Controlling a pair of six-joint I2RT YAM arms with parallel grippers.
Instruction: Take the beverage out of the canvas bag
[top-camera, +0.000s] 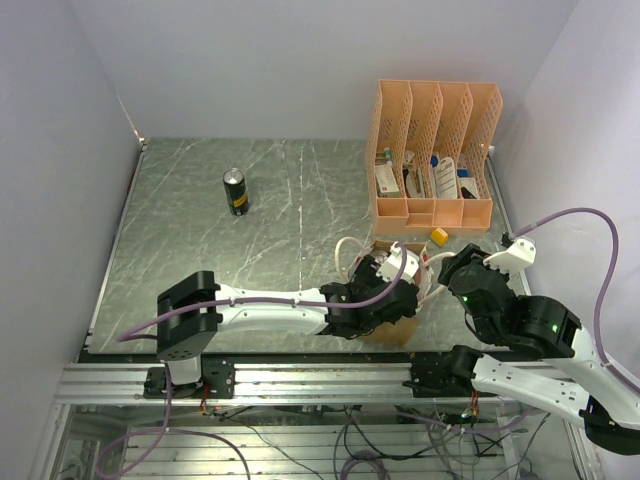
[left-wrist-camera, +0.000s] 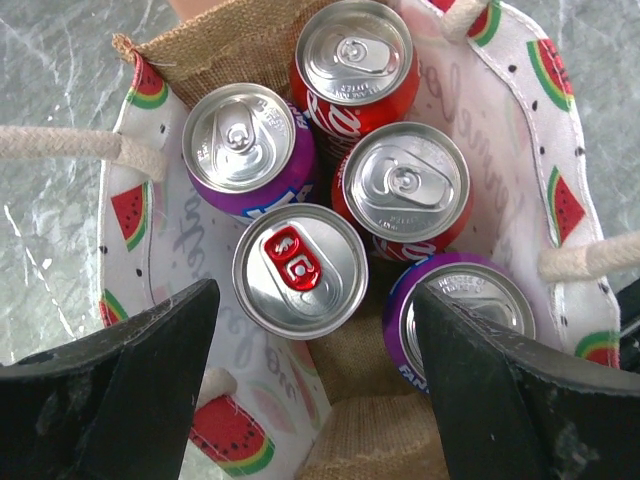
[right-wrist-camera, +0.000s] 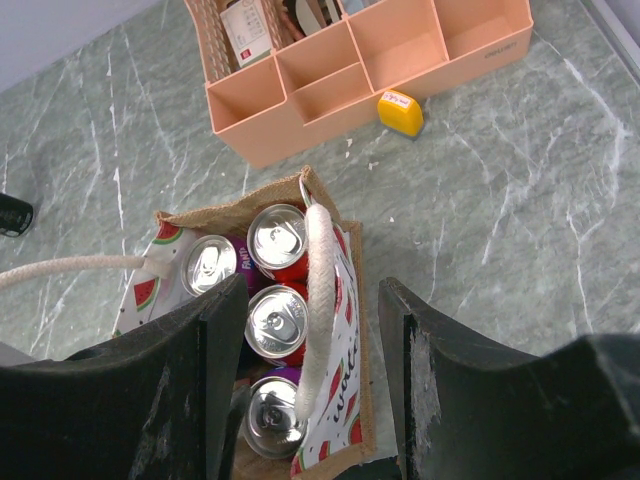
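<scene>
Five cans (left-wrist-camera: 405, 185) stand upright inside the canvas bag (left-wrist-camera: 230, 45), none lifted out yet; one dark can (top-camera: 236, 191) stands well apart on the table (top-camera: 180, 250). The left gripper (left-wrist-camera: 312, 295) hangs spread above the red-tabbed can (left-wrist-camera: 300, 270), gripping nothing. The right gripper (right-wrist-camera: 310, 295) is unclenched too, a rope handle (right-wrist-camera: 318, 300) loose between its jaws. Grasping and lifting are probably what remain.

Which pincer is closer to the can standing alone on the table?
Left. Both are right of the can: left pincer over the bag, right pincer at its right edge.
</scene>
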